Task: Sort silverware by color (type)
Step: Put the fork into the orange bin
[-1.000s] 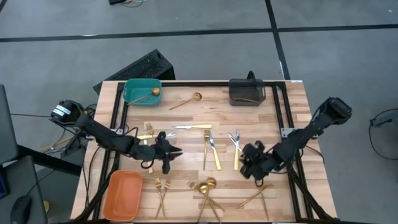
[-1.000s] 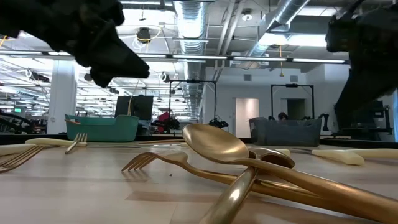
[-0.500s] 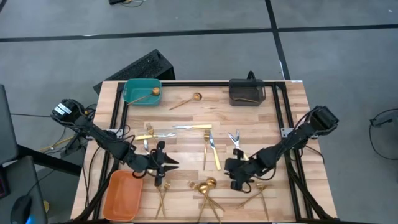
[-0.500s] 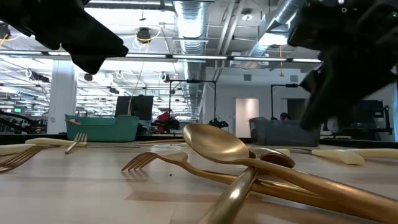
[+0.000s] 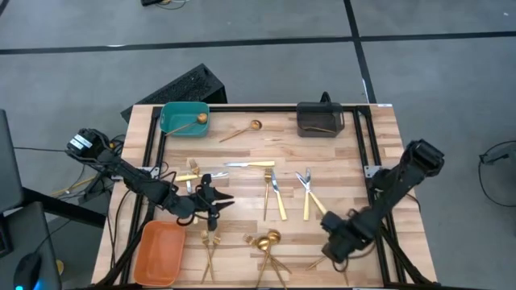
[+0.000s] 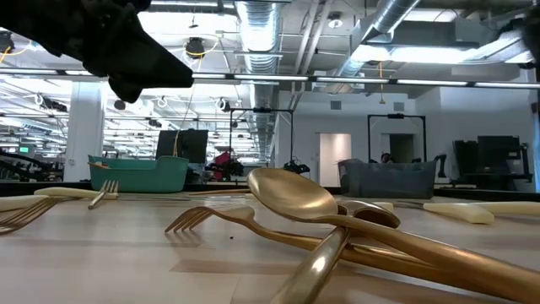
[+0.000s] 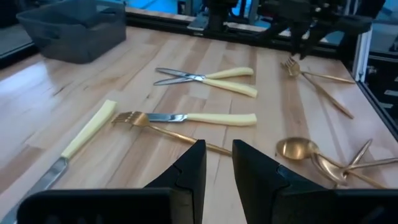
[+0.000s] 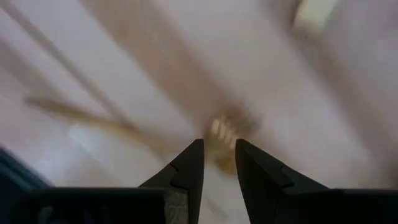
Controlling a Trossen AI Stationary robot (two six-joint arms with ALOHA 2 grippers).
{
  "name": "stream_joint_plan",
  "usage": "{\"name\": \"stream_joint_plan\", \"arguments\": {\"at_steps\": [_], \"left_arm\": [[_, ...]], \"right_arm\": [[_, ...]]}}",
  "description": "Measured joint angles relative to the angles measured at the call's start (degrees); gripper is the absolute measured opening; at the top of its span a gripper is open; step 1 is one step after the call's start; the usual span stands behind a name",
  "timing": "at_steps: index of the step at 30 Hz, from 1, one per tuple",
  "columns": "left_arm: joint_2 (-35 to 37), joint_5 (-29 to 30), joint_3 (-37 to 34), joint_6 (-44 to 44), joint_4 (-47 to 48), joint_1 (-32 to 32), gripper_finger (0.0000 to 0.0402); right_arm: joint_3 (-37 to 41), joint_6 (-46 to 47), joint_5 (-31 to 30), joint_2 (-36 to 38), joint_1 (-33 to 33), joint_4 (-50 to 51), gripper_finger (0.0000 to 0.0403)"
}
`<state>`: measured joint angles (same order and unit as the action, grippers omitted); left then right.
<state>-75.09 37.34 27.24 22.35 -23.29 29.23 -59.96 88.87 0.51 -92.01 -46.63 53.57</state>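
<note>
Gold spoons, gold forks and pale-handled knives lie flat on the wooden table [image 5: 355, 161]. My left gripper [image 5: 213, 202] hovers slightly open and empty left of centre, above a fork and knife [image 7: 186, 118]. My right gripper [image 5: 334, 246] is part open and empty low over the near right. The tines of a gold fork [image 8: 227, 134] lie just ahead of its fingertips. Two gold spoons [image 5: 267, 239] lie crossed at the near middle and also show in the low view [image 6: 291, 192]. Two crossed knives [image 5: 305, 184] lie right of centre.
A teal bin [image 5: 184, 118] holding a gold spoon stands at the far left. A dark grey bin [image 5: 320, 119] holding a gold piece stands at the far right. An orange bin [image 5: 159, 251] stands at the near left. Black frame rails [image 5: 367, 153] run along both table sides.
My right gripper has gone from beside the crossed knives toward the table's near edge, first a little left, then right, and now hangs over the fork at the near right. My left gripper has dipped toward the near edge and come back.
</note>
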Motion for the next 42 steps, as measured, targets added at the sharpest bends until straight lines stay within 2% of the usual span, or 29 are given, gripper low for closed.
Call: {"name": "stream_joint_plan", "arguments": {"at_steps": [3,8,21,24,28,29,32,39,42], "left_arm": [[0.0,-0.5,0.0,-0.4,0.5,0.0,0.0065],[0.0,-2.1,0.0,-2.3,0.8,-0.1,0.0066],[0.0,-1.1,0.0,-3.9,0.8,-3.4,0.0066],[0.0,-1.1,0.0,-3.9,0.8,-4.0,0.0066],[0.0,-1.1,0.0,-4.1,0.8,-4.8,0.0066],[0.0,-1.0,0.0,-4.3,0.8,-5.0,0.0066],[0.0,0.2,0.0,-4.2,0.4,-5.8,0.0066],[0.0,0.4,0.0,-4.8,-4.2,-6.1,0.0083],[0.0,-0.7,0.0,-7.6,-8.8,-6.1,0.0101]], "right_arm": [[0.1,7.4,2.6,-1.3,-3.4,-1.5,0.0118],[0.0,15.5,2.6,-3.1,-6.8,-5.0,0.0118],[-0.1,19.1,1.8,-10.5,-7.1,-10.5,0.0116],[0.0,18.8,1.2,-10.4,-7.0,-10.5,0.0100],[0.2,18.6,-0.8,-8.8,-7.0,-8.3,0.0049],[0.2,18.6,-2.4,-7.9,-7.0,-7.9,0.0035],[0.2,17.4,-10.8,-4.5,-7.4,-7.7,0.0032],[0.7,5.4,-41.7,1.9,-5.1,-8.1,0.0032],[3.1,-3.8,-50.0,2.7,-0.5,-12.6,0.0032]]}}
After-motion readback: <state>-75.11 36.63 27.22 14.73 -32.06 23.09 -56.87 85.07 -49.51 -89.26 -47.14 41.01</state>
